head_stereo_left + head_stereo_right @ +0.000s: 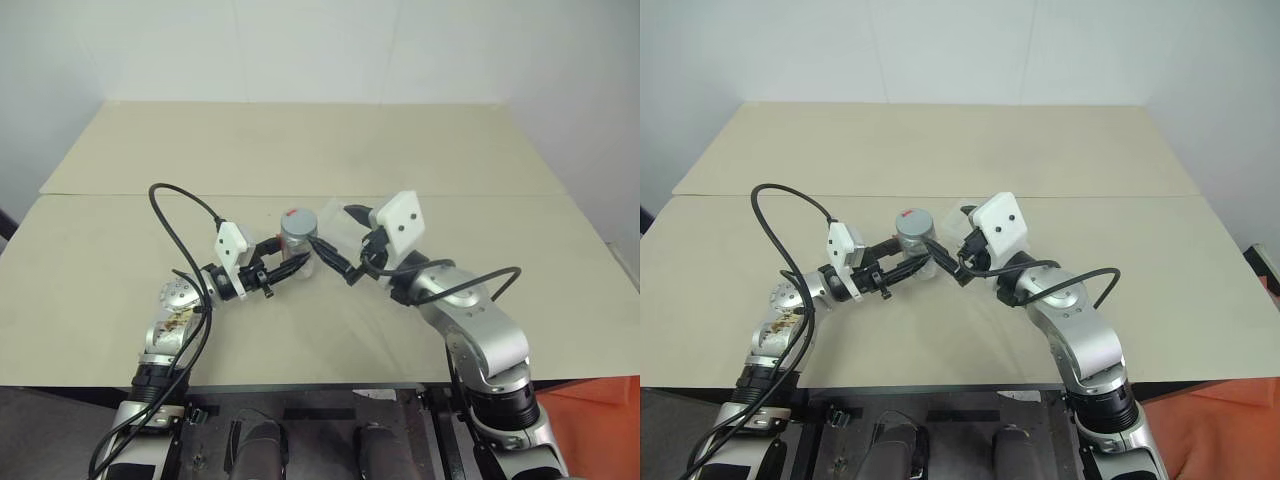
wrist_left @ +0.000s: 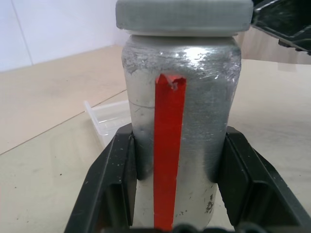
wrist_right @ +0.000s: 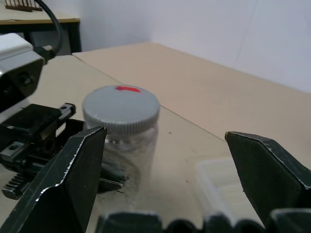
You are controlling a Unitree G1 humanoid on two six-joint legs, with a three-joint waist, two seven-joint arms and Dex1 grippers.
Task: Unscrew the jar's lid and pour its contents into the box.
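Observation:
The jar (image 1: 297, 245), silvery with a vertical red stripe (image 2: 168, 145), is held upright above the table's middle. Its grey lid (image 3: 121, 109) is on and carries a small red mark. My left gripper (image 1: 293, 264) is shut on the jar, one black finger (image 2: 119, 179) on each side of its lower body. My right gripper (image 3: 165, 160) is open just right of the jar at lid height, and its fingers (image 3: 73, 170) do not touch the lid. The box (image 3: 228, 187), a low translucent tray, lies on the table just right of the jar, partly hidden by the right gripper.
The beige table (image 1: 300, 150) has a seam across it a little beyond the jar. A black cable (image 1: 175, 200) loops up from my left arm. The table's front edge runs close under both arms, and white walls stand behind.

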